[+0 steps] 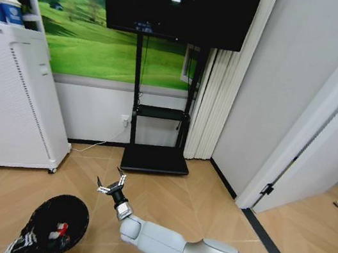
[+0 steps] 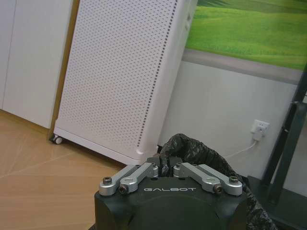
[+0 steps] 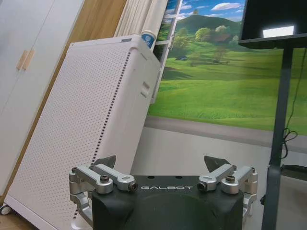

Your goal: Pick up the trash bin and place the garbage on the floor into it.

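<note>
Right up close, the left end effector [image 2: 164, 168] is pinched shut on the bin [image 1: 51, 227] liner rim, with the bin held low, well out from the cabinet [image 1: 11, 97]. Red-and-white garbage [image 1: 60, 230] sits inside. Right end effector [image 1: 111, 187] hangs wide open, holding nothing. I'd keep the bin upright so nothing spills.

An indoor room of an office or showroom kind is shown. A large dark screen [image 1: 179, 5] is mounted on a black floor stand [image 1: 154, 156] against a wall covered by a green meadow mural [image 1: 104, 51]. A tall white perforated cabinet on castors [image 1: 14, 100] is set beside it. Pale herringbone wood flooring [image 1: 207, 211] and white doors [image 1: 325, 126] are seen.
</note>
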